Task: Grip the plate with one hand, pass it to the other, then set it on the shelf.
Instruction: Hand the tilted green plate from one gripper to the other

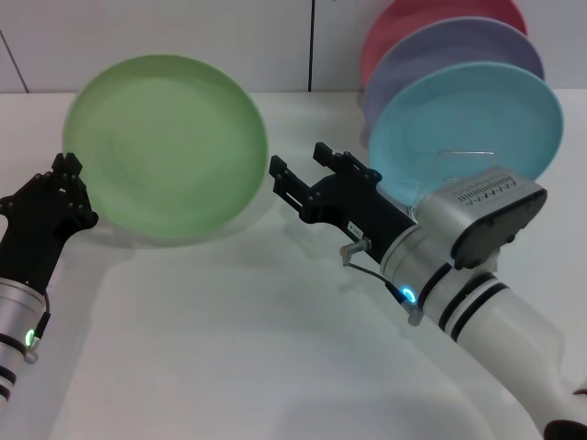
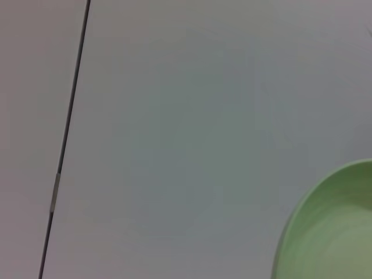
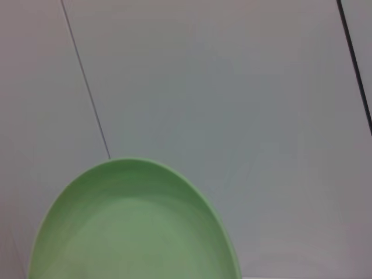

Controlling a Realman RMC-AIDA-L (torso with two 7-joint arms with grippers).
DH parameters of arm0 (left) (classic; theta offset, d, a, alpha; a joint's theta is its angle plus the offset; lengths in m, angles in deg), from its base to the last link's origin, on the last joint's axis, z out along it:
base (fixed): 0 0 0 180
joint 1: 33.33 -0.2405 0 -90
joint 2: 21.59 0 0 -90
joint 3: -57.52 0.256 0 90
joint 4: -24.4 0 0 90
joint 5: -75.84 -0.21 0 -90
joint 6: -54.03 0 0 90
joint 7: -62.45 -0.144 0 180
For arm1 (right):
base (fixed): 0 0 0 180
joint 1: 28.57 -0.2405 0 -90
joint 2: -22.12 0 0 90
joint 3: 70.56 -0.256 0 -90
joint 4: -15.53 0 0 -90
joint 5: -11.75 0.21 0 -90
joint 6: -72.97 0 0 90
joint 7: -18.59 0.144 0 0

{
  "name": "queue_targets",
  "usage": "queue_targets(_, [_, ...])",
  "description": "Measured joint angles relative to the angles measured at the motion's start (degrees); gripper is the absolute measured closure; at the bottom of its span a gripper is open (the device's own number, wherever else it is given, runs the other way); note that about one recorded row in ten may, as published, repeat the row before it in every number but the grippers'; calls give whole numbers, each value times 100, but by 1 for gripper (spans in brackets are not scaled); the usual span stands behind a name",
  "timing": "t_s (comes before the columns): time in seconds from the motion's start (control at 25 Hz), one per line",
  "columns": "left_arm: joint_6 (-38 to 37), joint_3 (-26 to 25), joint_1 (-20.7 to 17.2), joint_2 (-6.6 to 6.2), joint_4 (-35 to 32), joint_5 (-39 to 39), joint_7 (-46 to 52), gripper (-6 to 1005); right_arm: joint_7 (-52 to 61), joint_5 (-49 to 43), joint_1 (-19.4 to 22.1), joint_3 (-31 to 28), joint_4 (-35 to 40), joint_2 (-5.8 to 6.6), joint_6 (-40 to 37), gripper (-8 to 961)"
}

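The light green plate (image 1: 170,147) is held up off the table, tilted with its face toward me. My left gripper (image 1: 70,188) is shut on its lower left rim. My right gripper (image 1: 296,158) is open, its fingertips just beside the plate's right rim; I cannot tell if they touch it. The plate's rim shows in the left wrist view (image 2: 331,232) and the right wrist view (image 3: 128,226). The shelf (image 1: 463,153) shows only as thin wire in front of the turquoise plate at the back right.
A turquoise plate (image 1: 477,115), a lavender plate (image 1: 449,46) and a pink plate (image 1: 413,18) stand upright in the rack at the back right. The white table (image 1: 229,348) lies below the arms, and a white wall stands behind.
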Motion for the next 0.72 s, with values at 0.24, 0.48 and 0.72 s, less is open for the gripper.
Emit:
queue_targets(0.24, [97, 32, 2, 0, 14, -3, 0, 969, 0, 0, -115, -69, -1, -6, 191, 267])
queue_targets(0.48, [162, 6, 14, 0, 61, -173, 0, 969, 0, 0, -218, -133, 39, -7, 406, 311])
queue_targets(0.72, [186, -7, 24, 0, 89, -288, 0, 969, 0, 0, -236, -163, 37, -7, 466, 450])
